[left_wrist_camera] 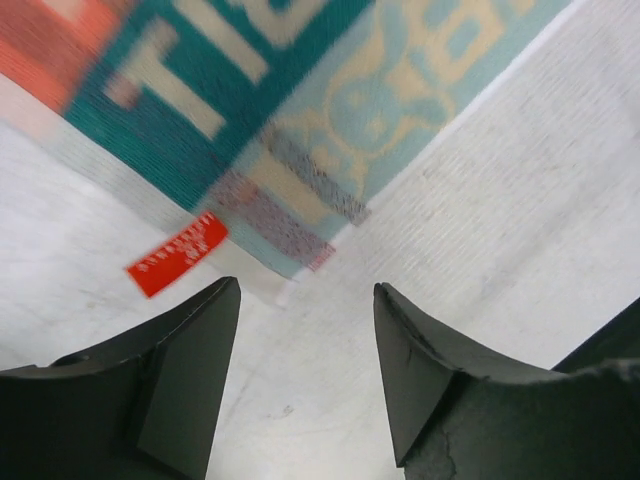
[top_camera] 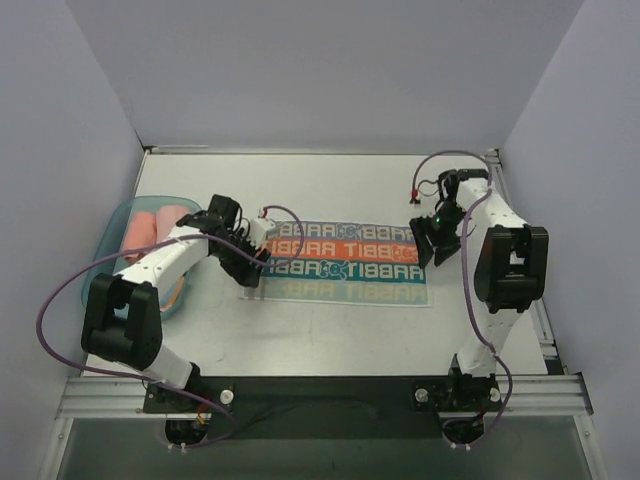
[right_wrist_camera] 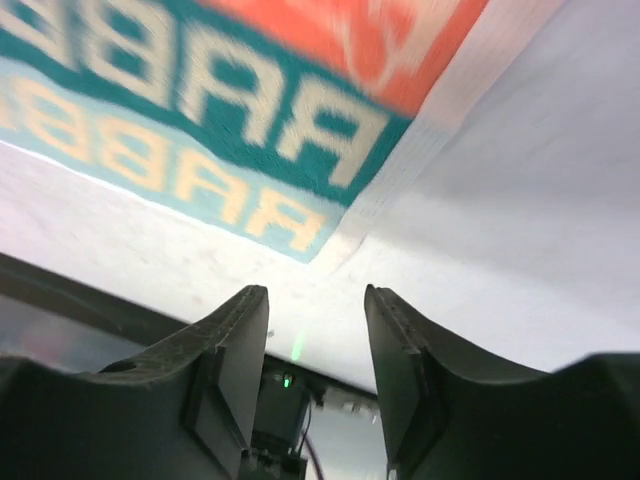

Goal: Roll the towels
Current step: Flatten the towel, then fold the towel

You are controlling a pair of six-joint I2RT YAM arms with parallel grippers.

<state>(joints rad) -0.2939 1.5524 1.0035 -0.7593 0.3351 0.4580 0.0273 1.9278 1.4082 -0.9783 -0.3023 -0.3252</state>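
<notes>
The whitish towel with orange and teal "RABBIT" lettering (top_camera: 345, 262) lies spread flat in the middle of the table. My left gripper (top_camera: 250, 272) hovers at its left edge, open and holding nothing. In the left wrist view the towel's corner (left_wrist_camera: 300, 90) and its red tag (left_wrist_camera: 178, 254) lie just ahead of the open left gripper (left_wrist_camera: 305, 300). My right gripper (top_camera: 425, 248) is at the towel's right edge, also open and holding nothing. The right wrist view has the towel's near right corner (right_wrist_camera: 230, 100) just beyond the right gripper (right_wrist_camera: 315, 300). A rolled pink towel (top_camera: 150, 225) rests in the tray.
A shallow teal tray (top_camera: 115, 225) stands at the far left, partly under my left arm. Grey walls close in the table on three sides. The black front rail (top_camera: 320, 395) carries both arm bases.
</notes>
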